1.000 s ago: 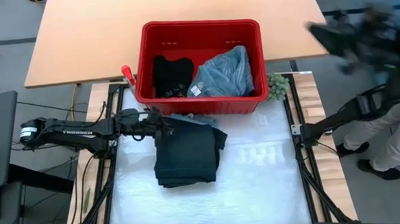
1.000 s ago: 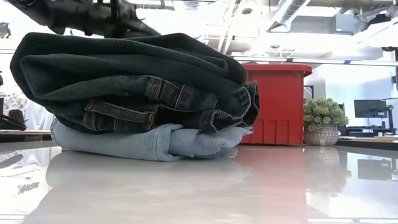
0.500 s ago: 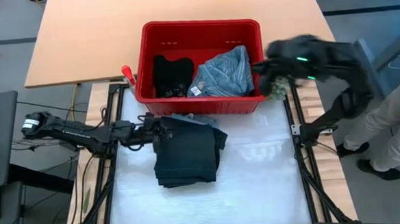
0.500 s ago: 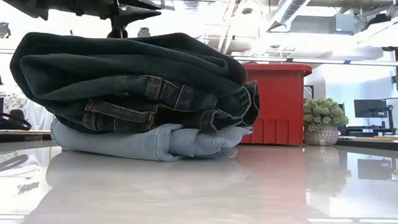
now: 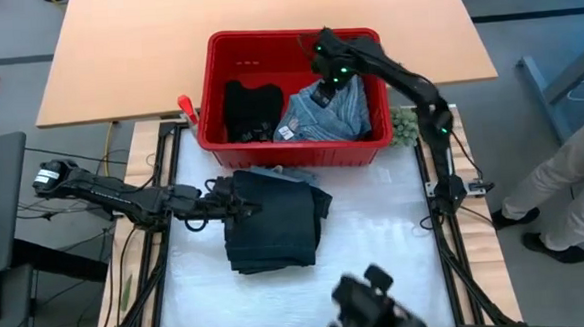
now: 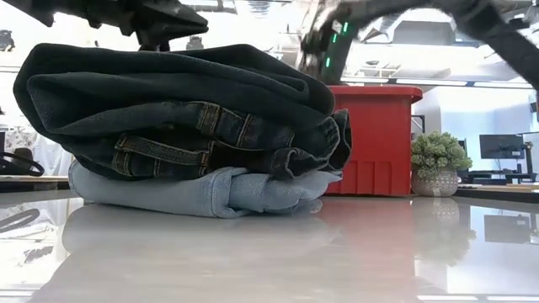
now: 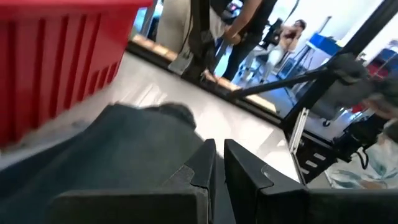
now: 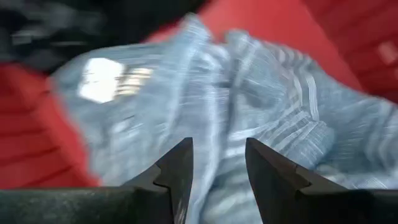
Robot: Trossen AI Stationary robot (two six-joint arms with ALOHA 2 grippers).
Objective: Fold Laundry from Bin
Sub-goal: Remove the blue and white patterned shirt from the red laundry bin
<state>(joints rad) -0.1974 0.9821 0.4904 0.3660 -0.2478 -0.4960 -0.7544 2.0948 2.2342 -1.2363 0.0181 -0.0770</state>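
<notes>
The red bin (image 5: 211,88) stands at the table's far side. In it lie a black garment (image 5: 249,111) and a blue-white striped one (image 5: 334,111). A folded dark denim garment (image 5: 275,224) lies on a folded light blue-grey one (image 6: 210,195) on the white mat. My left gripper (image 5: 242,201) is shut, low over the pile's left edge; it also shows in the left wrist view (image 7: 218,163). My right gripper (image 8: 219,163) is open and empty above the striped garment, inside the bin's right half (image 5: 327,70). My left gripper's shut fingers (image 7: 205,165) lie level over the top of the dark denim (image 7: 124,143), coming from the table's left. I cannot tell whether they touch it.
A small green fuzzy plant (image 5: 403,128) stands by the bin's right corner. A red-handled tool (image 5: 186,108) lies at the bin's left. A person (image 5: 573,184) stands off the table's right. A dark blurred shape (image 5: 375,304) shows at the near edge.
My right arm has swung in from beyond the table's right edge, past the plant, to above the bin's right half over the striped garment. My left gripper has shifted a little toward the near edge over the pile. The folded pile has stayed put.
</notes>
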